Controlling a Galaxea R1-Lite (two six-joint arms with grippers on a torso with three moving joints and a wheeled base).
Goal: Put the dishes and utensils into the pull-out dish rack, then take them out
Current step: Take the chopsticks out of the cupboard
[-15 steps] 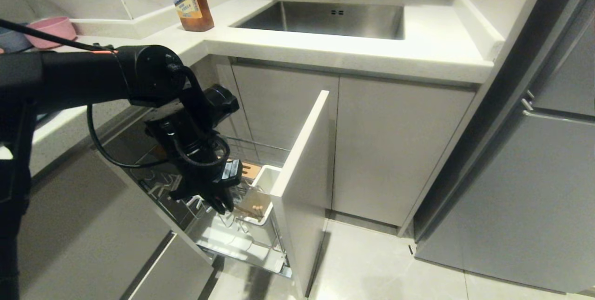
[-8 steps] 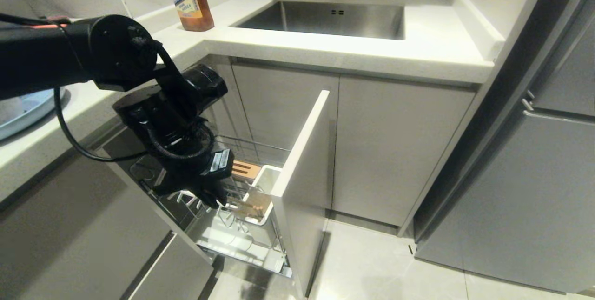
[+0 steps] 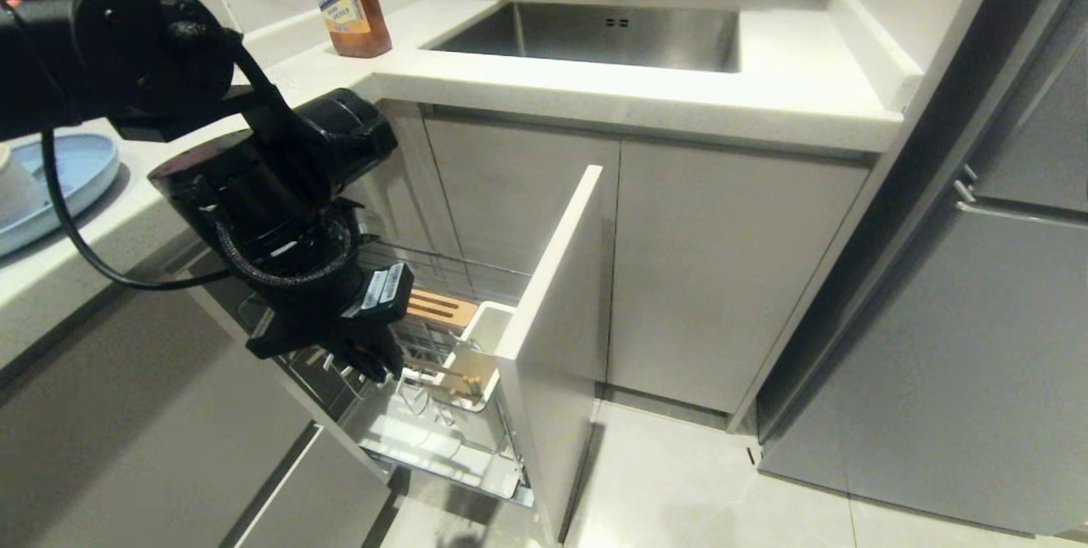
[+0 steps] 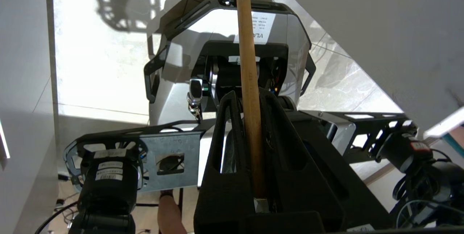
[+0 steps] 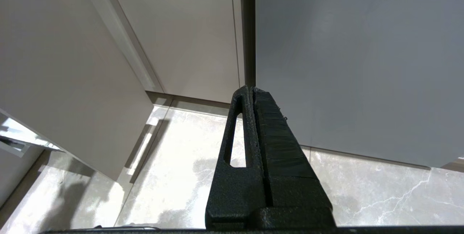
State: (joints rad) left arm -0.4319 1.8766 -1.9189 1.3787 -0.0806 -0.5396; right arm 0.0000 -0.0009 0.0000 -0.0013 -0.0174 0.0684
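Far left, the light-blue plate [image 3: 81,170] waits on the counter. Left gripper [image 3: 374,361], clamped on the chopsticks [image 4: 250,92], hangs over the pull-out dish rack [image 3: 442,437], beside its utensil cup [image 3: 480,331], probably unloading them. Right gripper [image 5: 253,92] pinched empty, parked.

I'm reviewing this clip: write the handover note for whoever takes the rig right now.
Left gripper: shut on the chopsticks, over the open dish rack beside its white cup.
Right gripper: shut, empty, parked well above the floor.
Blue plate and a white bowl sit on the counter.
Spoon: not seen.
Left to do: put the chopsticks down.
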